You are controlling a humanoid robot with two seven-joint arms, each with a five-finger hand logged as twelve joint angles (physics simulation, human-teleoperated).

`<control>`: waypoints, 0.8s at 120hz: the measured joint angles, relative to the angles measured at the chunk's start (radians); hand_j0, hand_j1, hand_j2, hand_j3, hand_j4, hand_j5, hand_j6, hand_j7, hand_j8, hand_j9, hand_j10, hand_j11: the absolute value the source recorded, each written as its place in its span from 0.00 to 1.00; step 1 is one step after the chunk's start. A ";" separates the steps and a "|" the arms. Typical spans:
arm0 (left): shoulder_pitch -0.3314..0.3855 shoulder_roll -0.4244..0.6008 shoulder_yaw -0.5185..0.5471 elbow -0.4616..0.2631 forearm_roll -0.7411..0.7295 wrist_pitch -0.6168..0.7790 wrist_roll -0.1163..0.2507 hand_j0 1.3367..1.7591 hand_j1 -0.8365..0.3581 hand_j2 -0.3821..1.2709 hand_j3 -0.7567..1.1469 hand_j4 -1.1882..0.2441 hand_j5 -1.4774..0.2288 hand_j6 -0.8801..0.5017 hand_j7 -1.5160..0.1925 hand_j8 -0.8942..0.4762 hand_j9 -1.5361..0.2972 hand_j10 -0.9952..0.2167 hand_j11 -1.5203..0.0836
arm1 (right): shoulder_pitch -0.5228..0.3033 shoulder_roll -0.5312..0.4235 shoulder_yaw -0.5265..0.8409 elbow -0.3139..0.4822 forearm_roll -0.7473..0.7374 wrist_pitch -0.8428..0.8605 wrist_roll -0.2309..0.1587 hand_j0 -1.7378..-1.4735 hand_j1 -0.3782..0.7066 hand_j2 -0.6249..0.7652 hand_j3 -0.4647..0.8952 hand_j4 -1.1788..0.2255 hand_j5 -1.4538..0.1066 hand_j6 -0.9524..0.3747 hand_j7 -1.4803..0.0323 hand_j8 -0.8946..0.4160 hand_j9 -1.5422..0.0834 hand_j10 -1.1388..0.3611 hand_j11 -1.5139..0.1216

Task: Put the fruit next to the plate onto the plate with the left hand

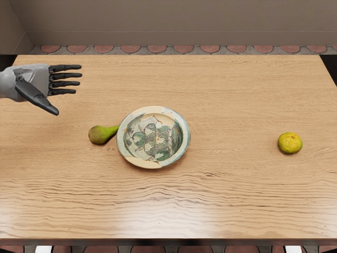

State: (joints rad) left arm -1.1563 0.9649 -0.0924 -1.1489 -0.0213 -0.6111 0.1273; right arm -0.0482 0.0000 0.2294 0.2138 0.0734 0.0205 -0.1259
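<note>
The robot's left hand [45,81] reaches in from the left edge of the view, over the table's [221,200] far left corner. It is open and holds nothing. Its 4 dark fingers [66,76] lie straight and slightly spread, stacked one above another and pointing right, toward the middle of the table. The thumb [37,97] juts down and to the right, away from them. Only the grey wrist shows behind the hand, so the rest of the arm is out of sight.

Nearer the front edge than the hand, and a little to its right, a green pear [101,134] lies on its side on the wood. Its thin end points right and lies against the left rim of a plate [184,138]. The plate is round, pale, painted with a green pattern, and sits a little left of the table's centre with nothing on it. Well apart, near the right edge, rests a yellow-green citrus fruit [290,143].
</note>
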 joint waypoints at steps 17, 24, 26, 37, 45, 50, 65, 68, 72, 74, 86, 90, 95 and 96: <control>0.000 0.000 0.001 -0.007 -0.001 0.000 0.000 0.76 0.99 0.23 0.40 0.83 0.87 0.64 0.89 0.65 0.84 0.82 0.95 | 0.005 0.000 -0.001 0.001 0.000 0.001 -0.002 0.30 0.06 0.45 0.34 0.82 0.91 0.70 0.96 0.66 0.93 0.74 0.90; 0.000 0.001 0.002 -0.007 0.000 0.000 0.000 0.76 0.99 0.23 0.40 0.83 0.87 0.64 0.89 0.65 0.84 0.82 0.95 | 0.006 0.000 -0.001 0.001 0.000 0.001 -0.002 0.30 0.06 0.45 0.34 0.82 0.91 0.70 0.96 0.66 0.93 0.74 0.90; 0.000 0.002 0.002 -0.007 0.000 0.000 0.000 0.76 0.99 0.23 0.40 0.83 0.87 0.64 0.89 0.65 0.84 0.82 0.95 | 0.005 0.000 -0.002 0.001 0.000 0.001 -0.002 0.30 0.06 0.45 0.34 0.82 0.91 0.70 0.96 0.66 0.93 0.74 0.90; 0.000 0.000 0.005 -0.008 0.001 0.000 0.000 0.76 0.99 0.23 0.40 0.83 0.87 0.64 0.89 0.65 0.84 0.82 0.95 | 0.000 0.000 -0.004 0.000 -0.001 0.000 -0.002 0.30 0.06 0.45 0.34 0.82 0.91 0.70 0.96 0.66 0.93 0.74 0.90; -0.001 0.000 0.010 -0.008 0.001 0.000 0.000 0.76 0.99 0.23 0.40 0.83 0.87 0.64 0.89 0.65 0.84 0.82 0.95 | -0.002 0.000 -0.004 0.000 -0.001 0.000 -0.001 0.30 0.06 0.45 0.34 0.82 0.91 0.70 0.96 0.66 0.93 0.74 0.90; -0.009 0.001 0.012 -0.010 0.002 0.000 0.000 0.76 0.99 0.23 0.40 0.83 0.87 0.64 0.89 0.65 0.84 0.82 0.95 | -0.003 0.000 -0.004 0.000 -0.001 0.000 -0.001 0.30 0.06 0.45 0.34 0.82 0.91 0.70 0.96 0.66 0.93 0.74 0.90; -0.005 0.012 0.020 -0.023 0.027 0.000 0.001 0.76 0.99 0.23 0.40 0.83 0.87 0.64 0.89 0.65 0.84 0.82 0.95 | -0.004 0.000 -0.005 -0.001 -0.001 0.000 -0.001 0.30 0.06 0.45 0.34 0.82 0.91 0.70 0.96 0.66 0.93 0.74 0.90; -0.006 0.010 0.021 -0.025 0.034 0.000 0.001 0.76 0.99 0.23 0.40 0.83 0.87 0.64 0.89 0.65 0.84 0.82 0.95 | -0.004 0.000 -0.005 -0.001 -0.001 0.000 -0.001 0.30 0.06 0.45 0.34 0.82 0.91 0.70 0.96 0.66 0.93 0.74 0.90; -0.009 0.009 0.021 -0.028 0.042 0.000 0.001 0.76 0.99 0.23 0.40 0.83 0.87 0.64 0.89 0.65 0.84 0.82 0.95 | -0.004 0.000 -0.005 -0.001 -0.001 0.000 -0.001 0.30 0.06 0.45 0.34 0.82 0.91 0.70 0.96 0.66 0.93 0.74 0.90; -0.010 0.009 0.022 -0.029 0.047 0.000 0.001 0.76 0.99 0.23 0.40 0.83 0.87 0.64 0.89 0.65 0.84 0.82 0.95 | -0.004 0.000 -0.005 -0.001 -0.001 0.000 -0.001 0.30 0.06 0.45 0.34 0.82 0.91 0.70 0.96 0.66 0.93 0.74 0.90; -0.009 -0.004 0.023 -0.033 0.077 0.000 0.001 0.76 0.99 0.23 0.40 0.83 0.87 0.64 0.89 0.65 0.84 0.82 0.95 | -0.004 0.000 -0.005 -0.001 -0.001 0.000 -0.001 0.30 0.06 0.45 0.34 0.82 0.91 0.70 0.96 0.66 0.93 0.74 0.90; -0.013 -0.006 0.023 -0.036 0.085 0.000 0.001 0.76 0.99 0.23 0.40 0.83 0.87 0.64 0.89 0.65 0.84 0.82 0.95 | -0.004 0.000 -0.005 -0.001 -0.001 0.000 -0.001 0.30 0.06 0.45 0.34 0.82 0.91 0.70 0.96 0.66 0.93 0.74 0.90; -0.021 -0.006 0.024 -0.042 0.101 0.000 0.001 0.76 0.99 0.23 0.40 0.83 0.87 0.64 0.89 0.65 0.84 0.82 0.95 | -0.004 0.000 -0.005 -0.001 -0.001 0.000 -0.001 0.30 0.06 0.45 0.34 0.82 0.91 0.70 0.96 0.66 0.93 0.74 0.90; -0.022 -0.006 0.025 -0.043 0.105 0.000 0.001 0.76 0.99 0.23 0.40 0.83 0.87 0.64 0.89 0.65 0.84 0.82 0.95 | -0.004 0.000 -0.005 -0.001 -0.001 0.000 -0.001 0.30 0.06 0.45 0.34 0.82 0.91 0.70 0.96 0.66 0.93 0.74 0.90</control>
State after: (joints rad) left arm -1.1783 0.9588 -0.0679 -1.1921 0.0838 -0.6111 0.1288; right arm -0.0521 0.0000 0.2240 0.2132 0.0721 0.0200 -0.1273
